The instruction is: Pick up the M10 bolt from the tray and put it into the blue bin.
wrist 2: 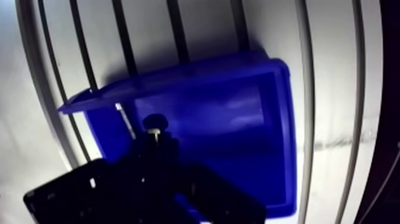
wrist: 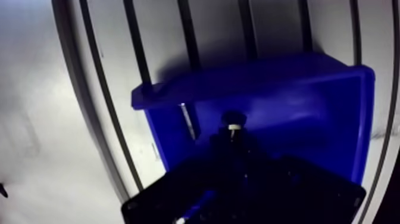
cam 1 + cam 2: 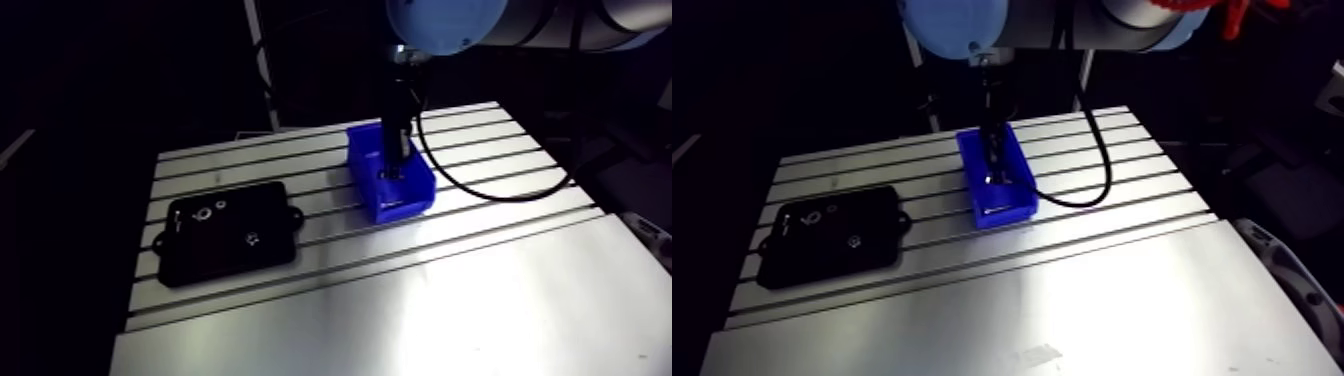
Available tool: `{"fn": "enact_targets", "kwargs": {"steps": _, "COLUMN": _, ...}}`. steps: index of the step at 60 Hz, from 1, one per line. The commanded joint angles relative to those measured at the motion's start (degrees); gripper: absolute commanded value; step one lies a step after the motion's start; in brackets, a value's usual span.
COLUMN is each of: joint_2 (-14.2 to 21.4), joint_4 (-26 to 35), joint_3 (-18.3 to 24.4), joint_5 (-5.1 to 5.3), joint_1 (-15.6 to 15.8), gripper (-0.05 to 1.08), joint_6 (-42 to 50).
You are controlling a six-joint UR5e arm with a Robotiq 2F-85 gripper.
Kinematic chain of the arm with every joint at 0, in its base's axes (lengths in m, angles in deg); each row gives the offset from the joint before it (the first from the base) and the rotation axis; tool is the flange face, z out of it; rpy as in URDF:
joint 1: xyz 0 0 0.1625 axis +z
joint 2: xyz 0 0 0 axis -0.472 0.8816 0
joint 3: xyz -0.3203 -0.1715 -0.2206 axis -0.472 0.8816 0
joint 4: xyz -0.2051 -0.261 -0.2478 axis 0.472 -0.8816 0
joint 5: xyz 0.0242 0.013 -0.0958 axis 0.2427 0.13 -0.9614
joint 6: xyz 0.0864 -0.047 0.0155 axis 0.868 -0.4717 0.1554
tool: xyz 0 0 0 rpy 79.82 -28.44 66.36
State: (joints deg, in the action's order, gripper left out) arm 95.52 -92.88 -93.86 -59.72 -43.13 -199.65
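I am looking down through the wrist view and the hand (image 2: 233,136) is hanging inside the blue bin (image 3: 410,210), its two dark fingers drawn close together at their tips. A small dark piece with a round head and a pale spot on it, which I am taking for the M10 bolt (image 2: 233,117), is sitting right at those tips. As far as I can make out, the hand is clenched on it, though the fingers are showing only as a dark mass and the contact itself is hard to read. The bolt is over the bin's floor, inside the walls, nearer one side wall than the other. I cannot tell whether it is touching the floor. From the arm view I am seeing the wrist coming straight down from above into the middle of the bin, with the fingertips below the rim. The bin is standing upright on the slotted aluminium worktop (image 3: 450,300), towards its far side, with its long side running across the slots. The black tray (image 3: 215,262) is lying flat on the worktop well apart from the bin, on the other side of the surface. A few small metal pieces (image 3: 205,213) are glinting on it, too small for me to say what they are. Nothing is lying between the tray and the bin.
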Motion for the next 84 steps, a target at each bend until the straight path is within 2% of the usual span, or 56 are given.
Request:
{"fn": "enact_targets", "kwargs": {"steps": 1, "joint_2": -0.23, "joint_4": -0.06, "joint_3": -0.04, "joint_5": -0.27, "joint_1": 0.09, "gripper": 0.90, "joint_6": 1.42}}
{"fn": "enact_targets", "kwargs": {"steps": 2, "joint_2": -0.23, "joint_4": -0.07, "joint_3": -0.04, "joint_5": -0.27, "joint_1": 0.10, "gripper": 0.82, "joint_6": 1.43}}
{"fn": "enact_targets", "kwargs": {"steps": 3, "joint_2": -0.23, "joint_4": -0.07, "joint_3": -0.04, "joint_5": -0.27, "joint_1": 0.10, "gripper": 0.82, "joint_6": 1.43}}
{"fn": "enact_targets", "kwargs": {"steps": 4, "joint_2": -0.23, "joint_4": -0.07, "joint_3": -0.04, "joint_5": -0.27, "joint_1": 0.10, "gripper": 0.71, "joint_6": 1.43}}
{"fn": "enact_targets", "kwargs": {"steps": 5, "joint_2": -0.23, "joint_4": -0.07, "joint_3": -0.04, "joint_5": -0.27, "joint_1": 0.10, "gripper": 0.71, "joint_6": 1.43}}
{"fn": "enact_targets", "kwargs": {"steps": 6, "joint_2": -0.23, "joint_4": -0.07, "joint_3": -0.12, "joint_5": -0.35, "joint_1": 0.10, "gripper": 0.63, "joint_6": 1.43}}
{"fn": "enact_targets", "kwargs": {"steps": 7, "joint_2": -0.23, "joint_4": -0.07, "joint_3": -0.12, "joint_5": -0.35, "joint_1": 0.10, "gripper": 0.63, "joint_6": 1.43}}
{"fn": "enact_targets", "kwargs": {"steps": 8, "joint_2": -0.15, "joint_4": 0.01, "joint_3": -0.13, "joint_5": -0.43, "joint_1": 0.10, "gripper": 0.57, "joint_6": 1.43}}
{"fn": "enact_targets", "kwargs": {"steps": 9, "joint_2": -0.15, "joint_4": 0.01, "joint_3": -0.13, "joint_5": -0.43, "joint_1": 0.10, "gripper": 0.57, "joint_6": 1.43}}
{"fn": "enact_targets", "kwargs": {"steps": 10, "joint_2": -0.14, "joint_4": 0.02, "joint_3": -0.06, "joint_5": -0.45, "joint_1": 0.10, "gripper": 0.51, "joint_6": 1.36}}
{"fn": "enact_targets", "kwargs": {"steps": 11, "joint_2": -0.14, "joint_4": 0.02, "joint_3": -0.06, "joint_5": -0.45, "joint_1": 0.10, "gripper": 0.51, "joint_6": 1.36}}
{"fn": "enact_targets", "kwargs": {"steps": 12, "joint_2": -0.06, "joint_4": 0.02, "joint_3": -0.04, "joint_5": -0.45, "joint_1": 0.03, "gripper": 0.44, "joint_6": 1.34}}
{"fn": "enact_targets", "kwargs": {"steps": 13, "joint_2": -0.06, "joint_4": 0.02, "joint_3": -0.04, "joint_5": -0.45, "joint_1": 0.03, "gripper": 0.44, "joint_6": 1.34}}
{"fn": "enact_targets", "kwargs": {"steps": 14, "joint_2": 0.02, "joint_4": 0.10, "joint_3": -0.04, "joint_5": -0.30, "joint_1": 0.02, "gripper": 0.36, "joint_6": 1.27}}
{"fn": "enact_targets", "kwargs": {"steps": 15, "joint_2": 0.02, "joint_4": 0.10, "joint_3": -0.04, "joint_5": -0.30, "joint_1": 0.02, "gripper": 0.36, "joint_6": 1.27}}
{"fn": "enact_targets", "kwargs": {"steps": 16, "joint_2": 0.18, "joint_4": 0.26, "joint_3": -0.04, "joint_5": -0.20, "joint_1": 0.02, "gripper": 0.24, "joint_6": 1.26}}
{"fn": "enact_targets", "kwargs": {"steps": 17, "joint_2": 0.18, "joint_4": 0.26, "joint_3": -0.04, "joint_5": -0.20, "joint_1": 0.02, "gripper": 0.24, "joint_6": 1.26}}
{"fn": "enact_targets", "kwargs": {"steps": 19, "joint_2": 0.53, "joint_4": 0.37, "joint_3": 0.04, "joint_5": -0.11, "joint_1": 0.09, "gripper": 0.09, "joint_6": 1.26}}
{"fn": "enact_targets", "kwargs": {"steps": 20, "joint_2": 0.53, "joint_4": 0.37, "joint_3": 0.04, "joint_5": -0.11, "joint_1": 0.09, "gripper": 0.09, "joint_6": 1.26}}
{"fn": "enact_targets", "kwargs": {"steps": 22, "joint_2": 1.12, "joint_4": 0.70, "joint_3": 0.37, "joint_5": -0.10, "joint_1": 0.26, "gripper": 0.02, "joint_6": 1.34}}
{"fn": "enact_targets", "kwargs": {"steps": 35, "joint_2": 4.41, "joint_4": 5.26, "joint_3": 3.07, "joint_5": 0.39, "joint_1": 0.70, "gripper": 0.01, "joint_6": 1.69}}
{"fn": "enact_targets", "kwargs": {"steps": 38, "joint_2": 5.65, "joint_4": 7.80, "joint_3": 5.05, "joint_5": 1.07, "joint_1": 0.72, "gripper": 0.01, "joint_6": 1.69}}
{"fn": "enact_targets", "kwargs": {"steps": 41, "joint_2": 6.11, "joint_4": 9.26, "joint_3": 6.10, "joint_5": 1.27, "joint_1": 0.79, "gripper": 0.01, "joint_6": 1.69}}
{"fn": "enact_targets", "kwargs": {"steps": 43, "joint_2": 6.83, "joint_4": 12.24, "joint_3": 8.29, "joint_5": 1.64, "joint_1": 0.72, "gripper": 0.01, "joint_6": 1.69}}
{"fn": "enact_targets", "kwargs": {"steps": 52, "joint_2": 8.34, "joint_4": 18.56, "joint_3": 12.77, "joint_5": 1.57, "joint_1": 0.72, "gripper": 0.01, "joint_6": 4.86}}
{"fn": "enact_targets", "kwargs": {"steps": 56, "joint_2": 8.65, "joint_4": 23.39, "joint_3": 16.59, "joint_5": 1.63, "joint_1": 0.81, "gripper": 0.01, "joint_6": 11.08}}
{"fn": "enact_targets", "kwargs": {"steps": 60, "joint_2": 8.74, "joint_4": 25.71, "joint_3": 18.77, "joint_5": 1.75, "joint_1": 1.28, "gripper": 0.01, "joint_6": 15.45}}
{"fn": "enact_targets", "kwargs": {"steps": 61, "joint_2": 8.82, "joint_4": 25.92, "joint_3": 19.59, "joint_5": 1.90, "joint_1": 1.63, "gripper": 0.02, "joint_6": 18.55}}
{"fn": "enact_targets", "kwargs": {"steps": 63, "joint_2": 8.82, "joint_4": 25.92, "joint_3": 19.59, "joint_5": 1.90, "joint_1": 1.63, "gripper": 0.02, "joint_6": 18.55}}
{"fn": "enact_targets", "kwargs": {"steps": 66, "joint_2": 8.91, "joint_4": 25.96, "joint_3": 20.70, "joint_5": 2.18, "joint_1": 2.16, "gripper": 0.01, "joint_6": 25.99}}
{"fn": "enact_targets", "kwargs": {"steps": 67, "joint_2": 8.92, "joint_4": 26.11, "joint_3": 21.38, "joint_5": 2.04, "joint_1": 2.58, "gripper": 0.01, "joint_6": 29.55}}
{"fn": "enact_targets", "kwargs": {"steps": 72, "joint_2": 9.17, "joint_4": 26.38, "joint_3": 22.23, "joint_5": 1.78, "joint_1": 3.39, "gripper": 0.01, "joint_6": 36.12}}
{"fn": "enact_targets", "kwargs": {"steps": 75, "joint_2": 9.59, "joint_4": 26.40, "joint_3": 23.19, "joint_5": 2.24, "joint_1": 3.62, "gripper": 0.01, "joint_6": 44.27}}
{"fn": "enact_targets", "kwargs": {"steps": 76, "joint_2": 9.59, "joint_4": 26.40, "joint_3": 23.19, "joint_5": 2.24, "joint_1": 3.62, "gripper": 0.01, "joint_6": 44.27}}
{"fn": "enact_targets", "kwargs": {"steps": 82, "joint_2": 10.22, "joint_4": 26.22, "joint_3": 23.83, "joint_5": 1.87, "joint_1": 3.79, "gripper": 0.01, "joint_6": 54.12}}
{"fn": "enact_targets", "kwargs": {"steps": 84, "joint_2": 10.32, "joint_4": 26.31, "joint_3": 24.10, "joint_5": 1.52, "joint_1": 4.27, "gripper": 0.01, "joint_6": 59.94}}
